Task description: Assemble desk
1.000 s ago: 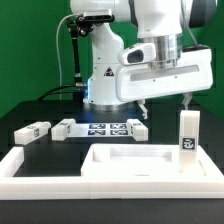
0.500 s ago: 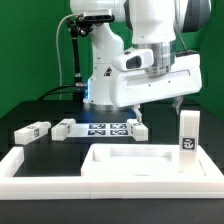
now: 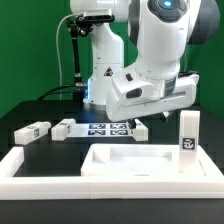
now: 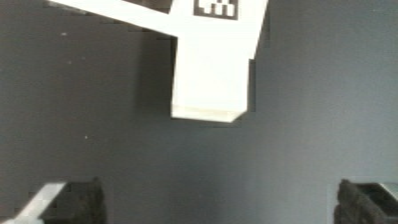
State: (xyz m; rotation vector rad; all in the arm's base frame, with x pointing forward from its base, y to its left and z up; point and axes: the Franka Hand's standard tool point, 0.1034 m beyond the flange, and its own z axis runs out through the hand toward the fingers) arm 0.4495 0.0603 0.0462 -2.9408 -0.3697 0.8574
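1. A robot arm's gripper [image 4: 217, 196] hangs over the dark table [image 4: 107, 130] with its jaws spread wide, holding nothing.
2. The leg [image 4: 214, 70] it faces lies flat on the table, just short of the gap between the fingers [image 4: 63, 205]. Neither finger touches it.
3. The leg's long axis runs crosswise to the line joining the two fingers, and its near end points at the gap. The jaws would likely close across its narrow sides once the hand moves along the leg and comes down.
4. In the exterior view this appears to be the leg beside the end of the marker board [image 3: 105, 127] on that view's right, under the tilted hand.
5. A second leg [image 3: 65, 128] and a third leg [image 3: 32, 131] lie farther to that view's left. A fourth leg [image 3: 188, 133] stands upright on its right.
6. The desk top [image 3: 150, 165] lies rim-up at the front, inside the corner of the rail [image 3: 25, 160]. The upright leg is fitted to it, so assembly looks under way.
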